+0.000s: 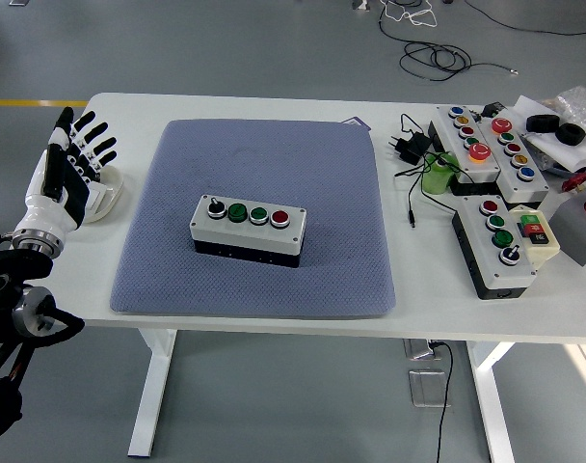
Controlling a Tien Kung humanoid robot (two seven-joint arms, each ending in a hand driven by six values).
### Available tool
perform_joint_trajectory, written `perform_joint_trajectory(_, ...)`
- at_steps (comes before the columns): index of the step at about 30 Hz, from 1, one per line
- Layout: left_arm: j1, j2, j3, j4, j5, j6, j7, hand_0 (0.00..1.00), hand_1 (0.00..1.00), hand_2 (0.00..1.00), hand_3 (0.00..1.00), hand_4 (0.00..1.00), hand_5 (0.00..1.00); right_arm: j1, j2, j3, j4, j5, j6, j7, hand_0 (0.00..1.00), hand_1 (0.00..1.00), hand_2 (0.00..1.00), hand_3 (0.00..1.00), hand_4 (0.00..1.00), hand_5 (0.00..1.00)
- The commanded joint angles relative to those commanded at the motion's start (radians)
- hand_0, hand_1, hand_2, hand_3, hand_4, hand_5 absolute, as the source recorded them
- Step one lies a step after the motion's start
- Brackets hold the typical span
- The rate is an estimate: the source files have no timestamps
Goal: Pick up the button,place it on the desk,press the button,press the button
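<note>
The left robot hand [69, 164] is hovering spread and empty over the table's [447, 280] left edge; the button box [248, 229] is sitting mid-mat [177, 251]; reaching carelessly risks clipping the white dish [108, 198].

A mat [254, 217] lies on the middle of the tabletop [274, 323], and a button box [248, 230] sits on it. Left of the mat is a dish [108, 198]. To the right lie three more button boxes [486, 143] [503, 243], two side by side at the back and one in front.
</note>
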Motion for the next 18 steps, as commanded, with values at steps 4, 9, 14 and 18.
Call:
perform_joint_trajectory(4, 0.003, 0.002, -0.001, 0.002, 0.001, 0.001, 0.003, 0.826, 0.836, 0.914, 0.898, 0.705, 0.998, -0.001, 0.001, 0.005, 0.0, -0.007, -0.001, 0.0, 0.656, 0.532, 0.588, 0.63, 0.382, 0.496)
perform_joint_trajectory(9, 0.005, 0.005, -0.002, 0.002, 0.001, 0.002, 0.003, 0.826, 0.836, 0.914, 0.897, 0.701, 0.998, 0.0, 0.003, 0.017, 0.0, -0.024, -0.003, -0.002, 0.656, 0.533, 0.589, 0.63, 0.378, 0.495)
perform_joint_trajectory(14, 0.004, 0.006, -0.006, 0.004, 0.003, 0.002, 0.005, 0.827, 0.835, 0.913, 0.895, 0.7, 0.998, 0.001, 0.003, 0.017, 0.0, -0.023, -0.002, 0.0, 0.655, 0.533, 0.589, 0.631, 0.376, 0.492)
perform_joint_trajectory(18, -0.005, 0.006, -0.012, 0.015, 0.003, 0.002, 0.008, 0.827, 0.835, 0.913, 0.895, 0.7, 0.998, 0.006, 0.001, 0.005, 0.0, -0.007, 0.003, 0.01, 0.655, 0.533, 0.589, 0.631, 0.376, 0.492)
